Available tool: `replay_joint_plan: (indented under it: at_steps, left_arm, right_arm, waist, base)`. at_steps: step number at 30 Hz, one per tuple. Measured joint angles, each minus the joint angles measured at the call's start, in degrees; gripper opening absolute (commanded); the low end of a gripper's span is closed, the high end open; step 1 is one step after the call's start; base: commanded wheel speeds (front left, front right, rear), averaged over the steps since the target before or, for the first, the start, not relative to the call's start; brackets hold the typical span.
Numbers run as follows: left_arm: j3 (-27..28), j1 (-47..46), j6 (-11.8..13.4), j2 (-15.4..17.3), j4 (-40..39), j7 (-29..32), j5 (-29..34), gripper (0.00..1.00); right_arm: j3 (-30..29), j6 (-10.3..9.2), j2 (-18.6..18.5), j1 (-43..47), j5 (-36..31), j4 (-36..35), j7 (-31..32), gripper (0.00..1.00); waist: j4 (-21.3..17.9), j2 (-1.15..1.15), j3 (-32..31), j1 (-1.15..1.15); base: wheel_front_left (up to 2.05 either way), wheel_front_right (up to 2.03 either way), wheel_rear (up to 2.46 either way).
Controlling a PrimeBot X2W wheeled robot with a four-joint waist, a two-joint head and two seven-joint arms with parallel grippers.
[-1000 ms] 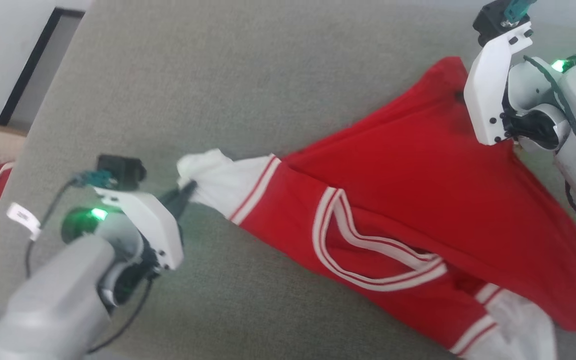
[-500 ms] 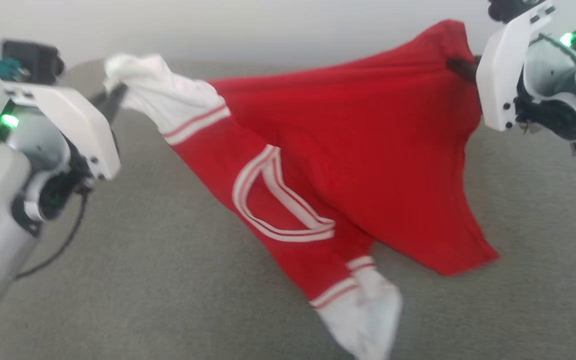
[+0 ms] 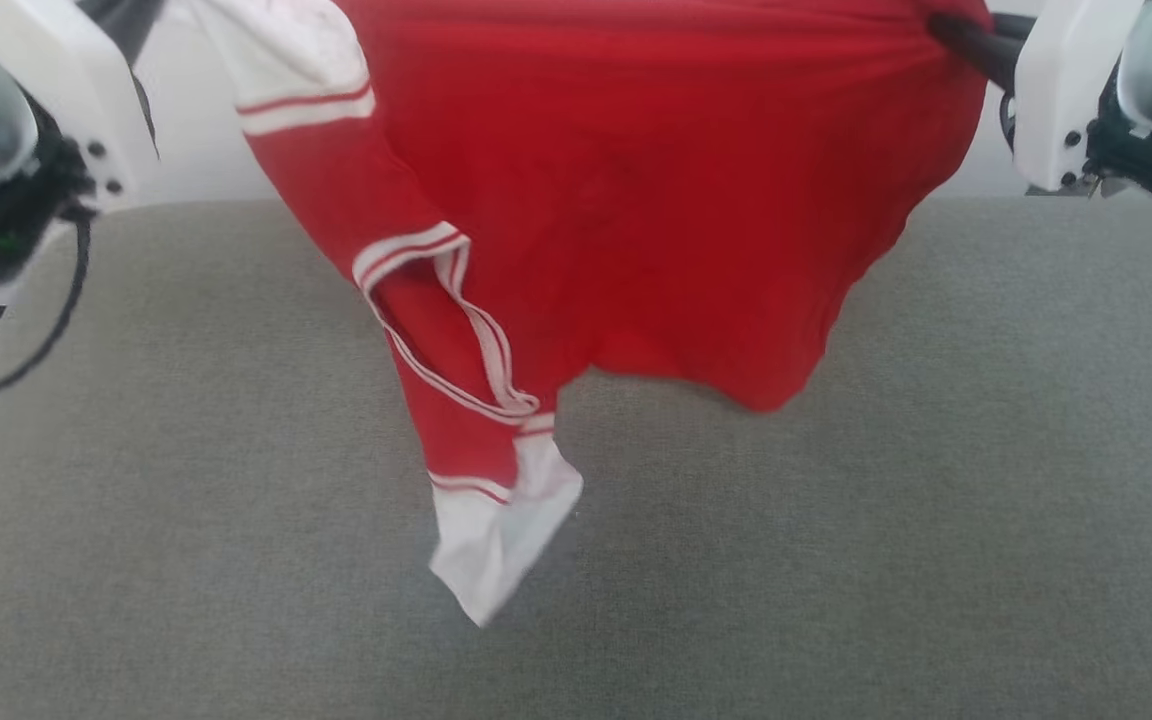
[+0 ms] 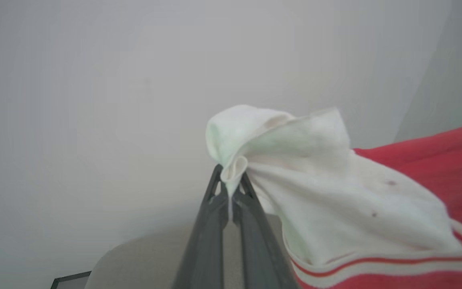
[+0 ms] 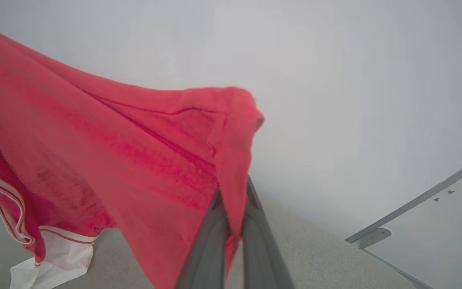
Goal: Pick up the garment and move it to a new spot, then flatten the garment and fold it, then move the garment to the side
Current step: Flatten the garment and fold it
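The garment [image 3: 636,180], lying a second ago, now hangs lifted.

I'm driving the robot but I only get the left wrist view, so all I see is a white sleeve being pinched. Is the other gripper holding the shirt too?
Observer: Yes. The right gripper is shut on a red edge of the garment.
Operator: Is the shirt lying down or up in the air?
Observer: Up. It hangs spread between the left gripper and the right one, above the grey surface.
Operator: Where's the other sleeve?
Observer: The second white sleeve dangles lowest, below the striped collar. I cannot tell whether its tip touches the surface.
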Motion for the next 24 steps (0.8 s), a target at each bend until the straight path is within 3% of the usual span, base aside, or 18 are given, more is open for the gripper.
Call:
replay_joint_plan:
  at_steps: [7,14,18,24]
  left_arm:
    - [-0.8,-6.7,-4.5,-1.8,4.9,-2.4,3.3,0.0]
    - [-0.7,-17.8,-8.2,-6.5,13.8,-11.2,8.0,0.0]
    - [-0.5,-24.8,-9.4,-8.4,19.2,-16.8,10.7,0.0]
    - [-0.7,-35.1,-11.3,-10.6,25.3,-27.8,15.8,0.0]
  right_arm:
    - [-2.1,0.0,0.6,-2.2,-1.6,1.9,-3.2,0.0]
    - [-5.6,0.02,4.0,-8.2,-7.8,10.2,-9.2,0.0]
    - [-8.2,0.07,6.9,-13.1,-12.2,15.6,-15.4,0.0]
    - [-11.9,0.07,10.8,-21.3,-21.1,24.4,-29.5,0.0]
  waist:
    - [-0.5,0.0,1.3,0.0]
    - [-1.0,0.0,6.8,0.0]
    - [-1.5,0.0,10.9,0.0]
    - [-2.3,0.0,17.5,0.0]
  base:
    - [0.0,0.0,0.0]
    - [0.0,0.0,0.0]
    - [0.0,0.0,0.0]
    - [0.0,0.0,0.0]
